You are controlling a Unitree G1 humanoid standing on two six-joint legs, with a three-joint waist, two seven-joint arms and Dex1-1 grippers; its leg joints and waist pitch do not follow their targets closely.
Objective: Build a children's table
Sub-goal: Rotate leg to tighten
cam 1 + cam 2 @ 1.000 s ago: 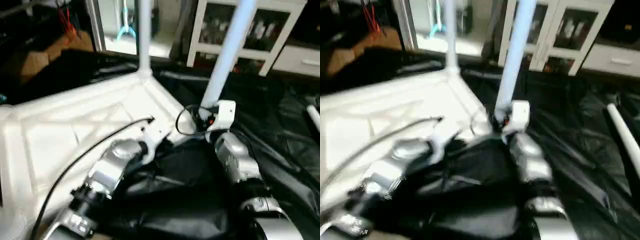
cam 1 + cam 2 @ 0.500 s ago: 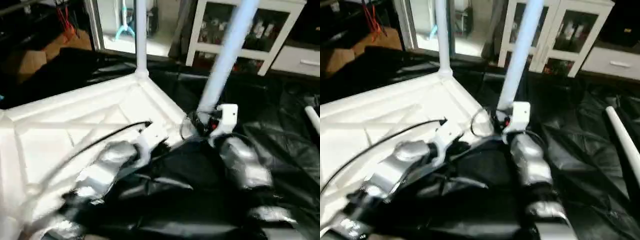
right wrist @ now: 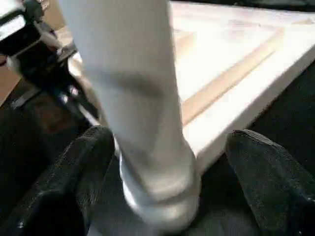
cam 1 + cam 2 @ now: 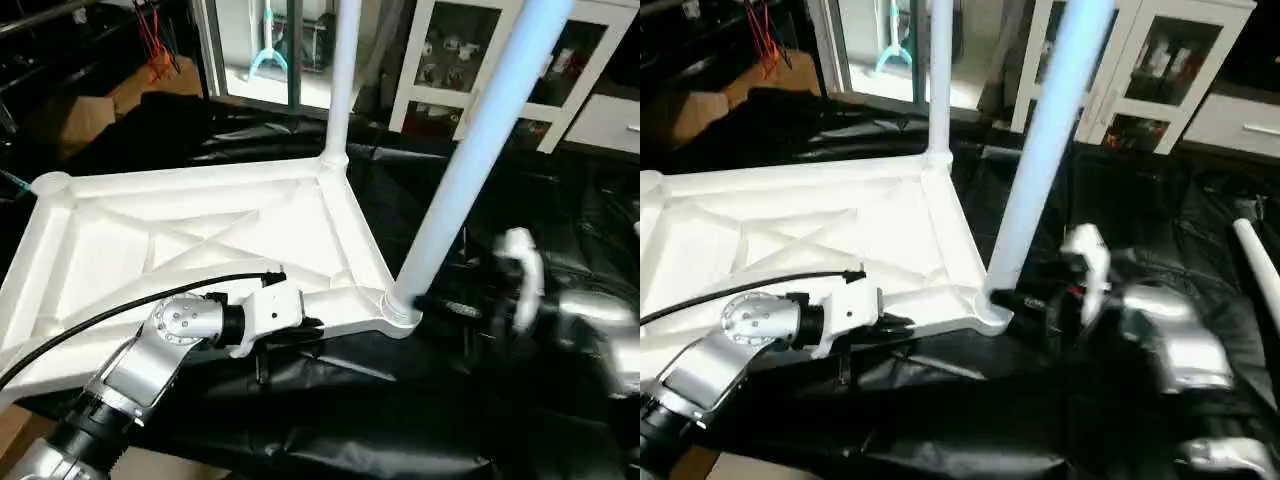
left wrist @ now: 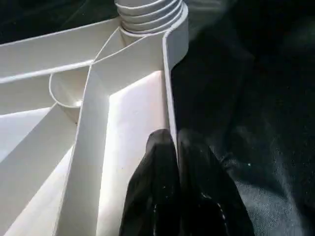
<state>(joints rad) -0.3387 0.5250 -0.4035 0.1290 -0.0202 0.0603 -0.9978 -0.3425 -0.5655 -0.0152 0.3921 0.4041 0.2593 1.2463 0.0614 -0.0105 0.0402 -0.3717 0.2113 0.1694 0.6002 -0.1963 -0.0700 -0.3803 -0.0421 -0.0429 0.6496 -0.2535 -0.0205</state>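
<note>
Tabletop [image 4: 200,240] lies upside down on black sheeting [image 4: 330,400], X-ribbed underside facing up, long edge running left to right. Two legs stand in corner sockets: the far right leg [image 4: 340,80] upright, the near right leg [image 4: 480,140] rising from its socket [image 4: 400,305] with a lean to the right. A third leg [image 4: 1255,270] lies loose on the sheeting at the far right, well apart. The far left corner socket [image 4: 50,185] is empty. Left gripper [image 5: 172,145] has its fingers pressed together, pinching the thin near rim of the tabletop just left of the near right socket; the threaded base of the leg shows beyond it. Right gripper [image 3: 162,162] is spread wide, one finger [image 3: 74,172] on each side of the near right leg's base, apparently not touching it. Judged step: seating that leg, or regripping it. To do it well, keep the left pinch steady so the tabletop does not slide or spin on the slick sheeting; close the right fingers low on the leg, near the socket; bring the leg plumb before turning, since a tilted start could cross the threads. Then turn in short strokes until the collar meets the socket. Risk: the tall leg levers the light top. No brand, label or legible writing on any part.
</note>
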